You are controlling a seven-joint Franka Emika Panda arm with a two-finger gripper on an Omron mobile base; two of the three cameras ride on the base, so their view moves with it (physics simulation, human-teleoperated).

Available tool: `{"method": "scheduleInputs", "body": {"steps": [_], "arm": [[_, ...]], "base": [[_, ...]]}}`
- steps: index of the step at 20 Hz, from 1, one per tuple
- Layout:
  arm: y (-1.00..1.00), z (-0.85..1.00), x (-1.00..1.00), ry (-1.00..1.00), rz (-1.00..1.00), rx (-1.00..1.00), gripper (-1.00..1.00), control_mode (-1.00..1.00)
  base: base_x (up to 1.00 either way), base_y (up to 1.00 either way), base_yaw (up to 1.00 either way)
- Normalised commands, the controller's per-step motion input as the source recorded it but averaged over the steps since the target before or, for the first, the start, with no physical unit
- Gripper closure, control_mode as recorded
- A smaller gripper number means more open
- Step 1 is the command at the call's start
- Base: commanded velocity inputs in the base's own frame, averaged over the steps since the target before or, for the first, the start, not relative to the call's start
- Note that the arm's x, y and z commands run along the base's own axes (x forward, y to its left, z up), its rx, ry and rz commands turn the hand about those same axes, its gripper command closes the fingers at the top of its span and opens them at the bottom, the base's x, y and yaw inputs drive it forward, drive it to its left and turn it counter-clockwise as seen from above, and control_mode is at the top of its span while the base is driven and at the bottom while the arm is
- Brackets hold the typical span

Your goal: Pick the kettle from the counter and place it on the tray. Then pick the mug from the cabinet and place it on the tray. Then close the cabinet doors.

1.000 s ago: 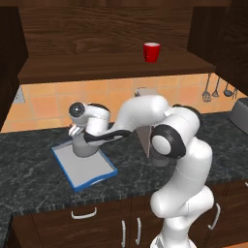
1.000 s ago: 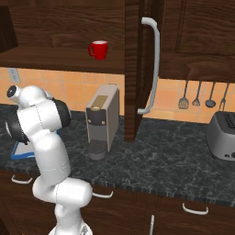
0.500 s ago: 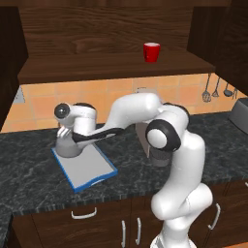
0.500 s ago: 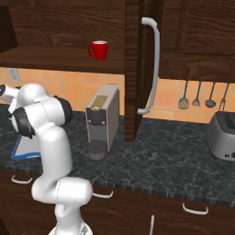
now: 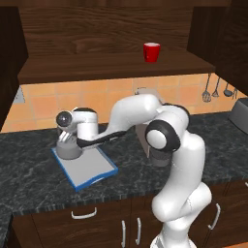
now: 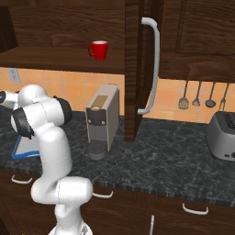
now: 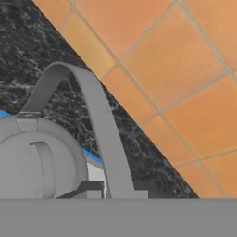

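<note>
Kettle (image 5: 69,150) down on the tray (image 5: 92,167), at its ten o'clock corner, on the counter (image 5: 29,179). Gripper (image 5: 65,139) right above it at the handle; open or clamped, cannot tell. Mug (image 5: 151,52) up on the cabinet (image 5: 116,65) shelf, at one o'clock from the tray.

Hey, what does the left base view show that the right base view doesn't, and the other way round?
Left base view alone: the kettle sitting on the tray, with the arm's hand over it. Right base view alone: the open cabinet door with its silver bar handle, and the coffee machine's front. Both share the red mug on the cabinet shelf, the counter and the hanging utensils.
</note>
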Motion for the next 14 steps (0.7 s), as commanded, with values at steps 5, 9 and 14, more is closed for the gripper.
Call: {"method": "scheduleInputs", "body": {"steps": [5, 9, 14], "arm": [[-0.23, -0.15, 0.2, -0.09, 0.11, 0.0, 1.0, -1.0], [-0.22, -0.16, 0.08, -0.05, 0.09, 0.0, 1.0, -1.0], [-0.02, -0.43, 0.03, 0.01, 0.09, 0.0, 1.0, -1.0]], "base": [[0.0, 0.0, 0.0], [0.0, 0.0, 0.0], [0.0, 0.0, 0.0]]}}
